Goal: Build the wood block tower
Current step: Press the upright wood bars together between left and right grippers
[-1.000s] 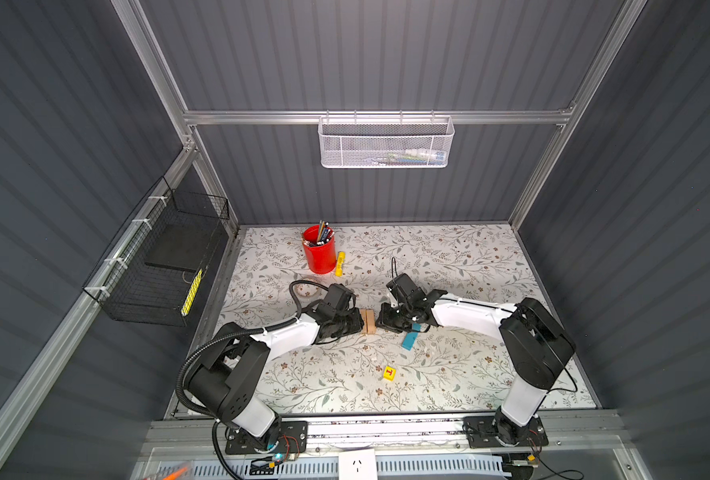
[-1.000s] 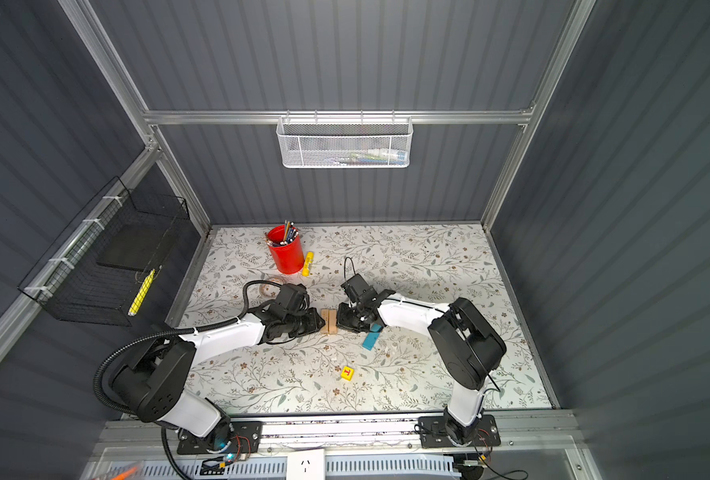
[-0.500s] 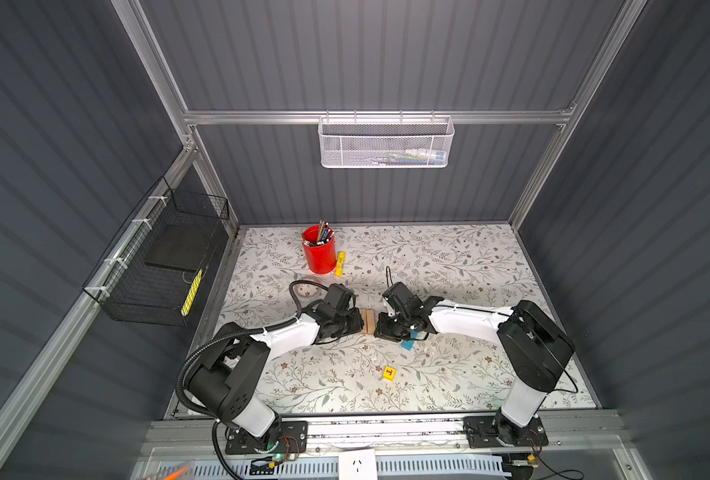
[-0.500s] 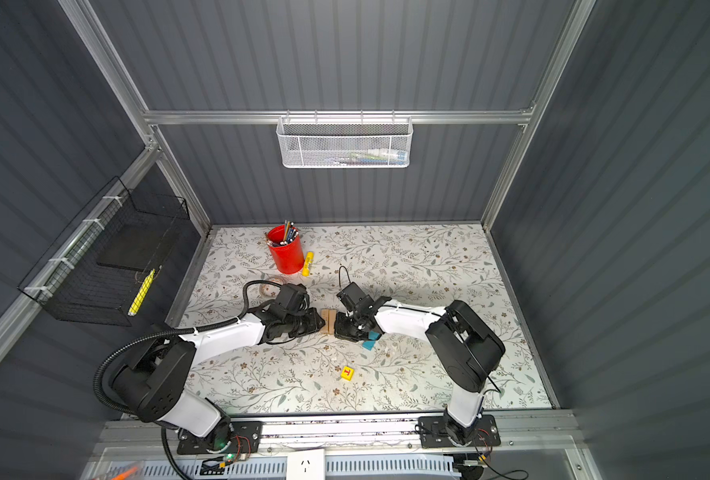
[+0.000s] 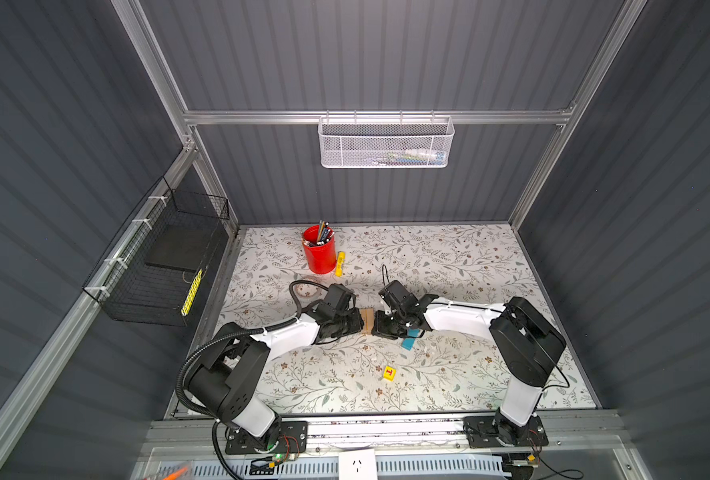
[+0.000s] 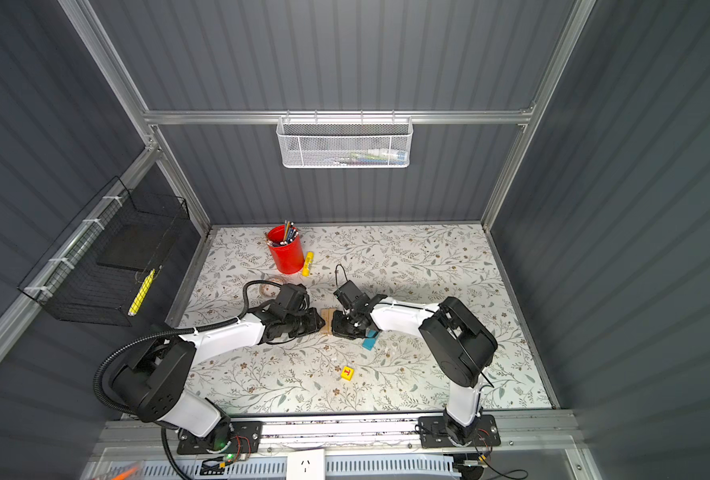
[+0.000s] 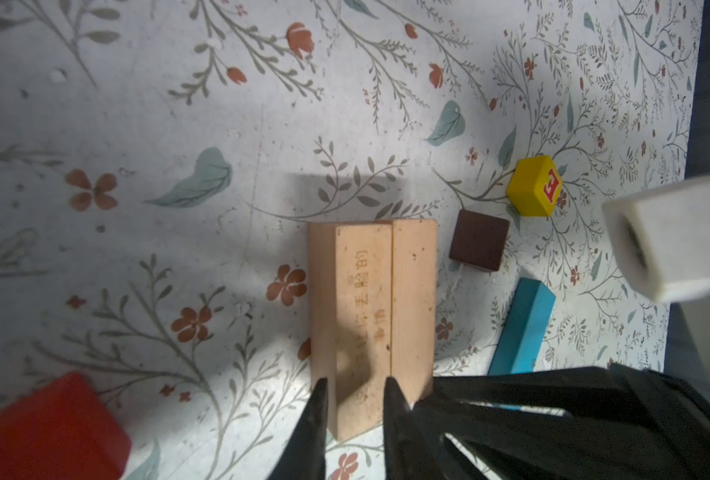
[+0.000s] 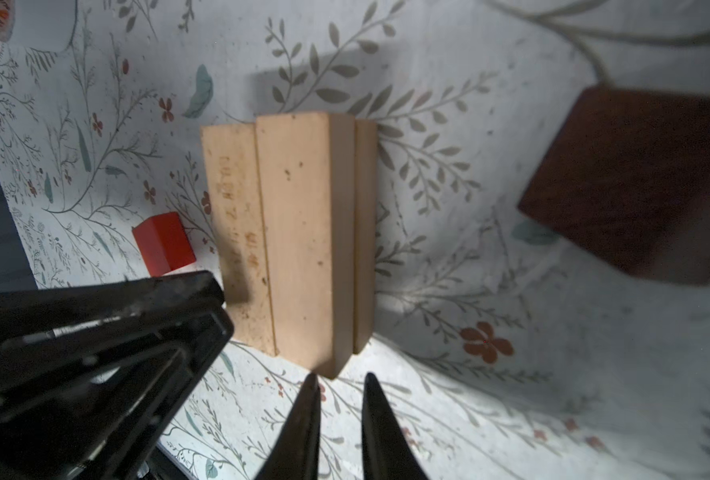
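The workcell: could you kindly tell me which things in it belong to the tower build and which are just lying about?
Job: tan oblongs, blue oblong, yellow lettered cube, red cube, dark brown piece.
Lying about: red pen cup, yellow marker, white mesh basket, black wire basket.

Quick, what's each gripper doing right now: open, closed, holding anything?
Left gripper: closed on the end of a tan block.
Right gripper: part open, holding nothing.
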Robot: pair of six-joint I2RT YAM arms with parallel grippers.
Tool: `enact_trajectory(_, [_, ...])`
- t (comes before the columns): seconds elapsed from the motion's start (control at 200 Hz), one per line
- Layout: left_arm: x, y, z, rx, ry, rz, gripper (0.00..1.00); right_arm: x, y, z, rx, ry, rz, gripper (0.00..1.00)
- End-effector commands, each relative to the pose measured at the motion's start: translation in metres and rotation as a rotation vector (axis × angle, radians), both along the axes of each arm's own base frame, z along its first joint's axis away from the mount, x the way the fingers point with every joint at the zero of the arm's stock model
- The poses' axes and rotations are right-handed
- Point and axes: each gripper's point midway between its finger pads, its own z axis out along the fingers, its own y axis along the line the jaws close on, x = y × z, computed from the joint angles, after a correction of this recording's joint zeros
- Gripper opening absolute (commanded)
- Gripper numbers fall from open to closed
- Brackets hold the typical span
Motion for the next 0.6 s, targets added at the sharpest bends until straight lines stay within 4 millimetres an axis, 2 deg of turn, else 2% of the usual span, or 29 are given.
enact_trajectory(0.0, [0.003, 0.000, 0.001, 0.012, -0.001, -0.009, 0.24, 0.003, 0.002, -0.002, -0.015, -0.011, 0.009, 0.21])
enact_trajectory(0.125, [0.003, 0.001, 0.003, 0.010, -0.006, -0.010, 0.25, -0.003, -0.002, -0.001, -0.014, -0.002, 0.015, 0.20])
enact_trajectory(0.32, [0.005, -0.001, 0.009, 0.000, -0.018, -0.008, 0.25, -0.005, -0.006, 0.015, -0.002, -0.031, 0.018, 0.20])
enact_trajectory(0.595, [0.008, 0.001, 0.026, -0.007, -0.056, 0.000, 0.30, 0.008, -0.014, 0.039, 0.000, -0.084, 0.007, 0.24])
